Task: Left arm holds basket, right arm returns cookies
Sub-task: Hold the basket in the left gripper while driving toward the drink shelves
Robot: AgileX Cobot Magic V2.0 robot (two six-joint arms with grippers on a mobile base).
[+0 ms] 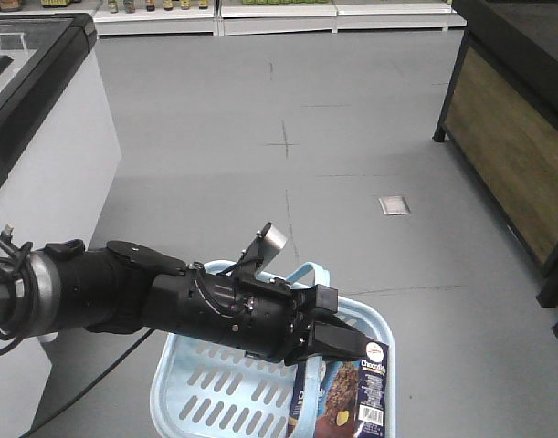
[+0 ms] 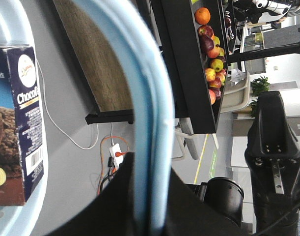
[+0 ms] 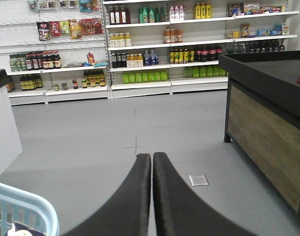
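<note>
1. Two arms in play: left gripper point(image 1: 344, 345) is clamped on the handle point(image 1: 306, 272) of the basket point(image 1: 192, 379), likely to steady it for the pick.
2. Cookies point(image 1: 361, 397) stand on end in the basket's corner, just beside the handle, not yet taken out.
3. Right gripper point(image 3: 152, 158) has its fingers pressed together and empty. It is near the basket's rim and faces the shelves point(image 3: 154, 49), the likely return spot.
4. The left wrist view shows the handle running between the jaws, plus a fruit stand point(image 2: 211, 54). The front view lacks the right arm.
</note>
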